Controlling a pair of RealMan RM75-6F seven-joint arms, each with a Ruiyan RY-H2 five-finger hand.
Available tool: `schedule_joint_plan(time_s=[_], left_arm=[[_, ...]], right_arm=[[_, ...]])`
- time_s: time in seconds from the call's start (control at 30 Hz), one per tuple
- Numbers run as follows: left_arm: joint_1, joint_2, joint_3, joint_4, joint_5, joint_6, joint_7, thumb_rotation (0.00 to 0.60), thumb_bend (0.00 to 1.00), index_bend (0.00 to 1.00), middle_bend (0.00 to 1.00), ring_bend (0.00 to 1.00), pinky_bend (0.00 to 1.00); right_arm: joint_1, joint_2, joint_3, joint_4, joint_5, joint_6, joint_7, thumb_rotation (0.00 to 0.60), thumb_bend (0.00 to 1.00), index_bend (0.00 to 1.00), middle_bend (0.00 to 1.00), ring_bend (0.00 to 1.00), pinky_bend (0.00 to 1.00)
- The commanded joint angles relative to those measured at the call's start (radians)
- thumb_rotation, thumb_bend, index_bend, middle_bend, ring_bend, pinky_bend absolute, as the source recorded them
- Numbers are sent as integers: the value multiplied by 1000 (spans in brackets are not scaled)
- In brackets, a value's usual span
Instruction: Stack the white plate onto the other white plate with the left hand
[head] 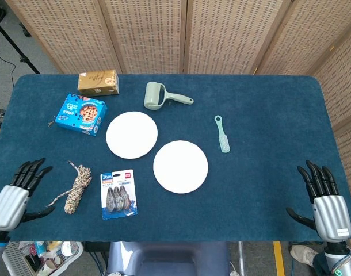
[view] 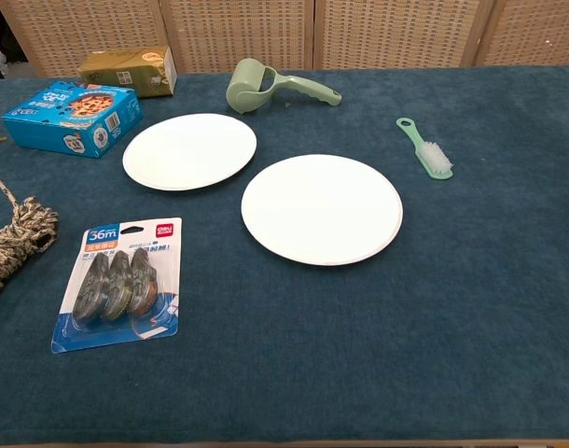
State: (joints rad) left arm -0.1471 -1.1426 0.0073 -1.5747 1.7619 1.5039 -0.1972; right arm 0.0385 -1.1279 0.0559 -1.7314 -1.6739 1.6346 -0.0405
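Two white plates lie flat on the blue table (head: 267,103), apart: one plate (head: 132,134) just up-left of the other plate (head: 180,166). Around that second plate sit one roller (head: 158,96), one brush (head: 222,134), two boxes (head: 81,114), one rope (head: 75,187) and one tape pack (head: 118,193). Left hand (head: 14,198) and right hand (head: 325,201) hover at the near corners, fingers spread, holding nothing.

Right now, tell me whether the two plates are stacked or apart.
Apart: the left plate and right plate lie side by side, not overlapping.
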Motion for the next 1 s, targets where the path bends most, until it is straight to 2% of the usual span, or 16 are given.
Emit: schedule_joint_plan(time_s=[0.03, 0.23, 0.5, 0.77, 1.0], left_arm=[[-94, -70, -21, -4, 45, -101, 48, 600, 0, 171, 0, 0, 0], [-217, -187, -69, -67, -18, -296, 163, 600, 0, 206, 0, 0, 0], [-345, -381, -141, -28, -148, -476, 332, 600, 0, 221, 0, 0, 0], [-474, -565, -205, 105, -260, -580, 511, 600, 0, 234, 0, 0, 0], [-526, -655, -204, 204, -297, -592, 536, 600, 0, 246, 0, 0, 0]], right_arm=[[3, 0, 2, 2, 6, -7, 1, 600, 0, 0, 0, 0, 0], [9, -7, 1, 12, 20, -29, -5, 600, 0, 0, 0, 0, 0], [21, -20, 11, 27, 58, -61, -16, 600, 0, 0, 0, 0, 0], [29, -26, 25, 45, 101, -83, -16, 600, 0, 0, 0, 0, 0], [31, -21, 38, 46, 123, -84, -3, 600, 0, 0, 0, 0, 0]])
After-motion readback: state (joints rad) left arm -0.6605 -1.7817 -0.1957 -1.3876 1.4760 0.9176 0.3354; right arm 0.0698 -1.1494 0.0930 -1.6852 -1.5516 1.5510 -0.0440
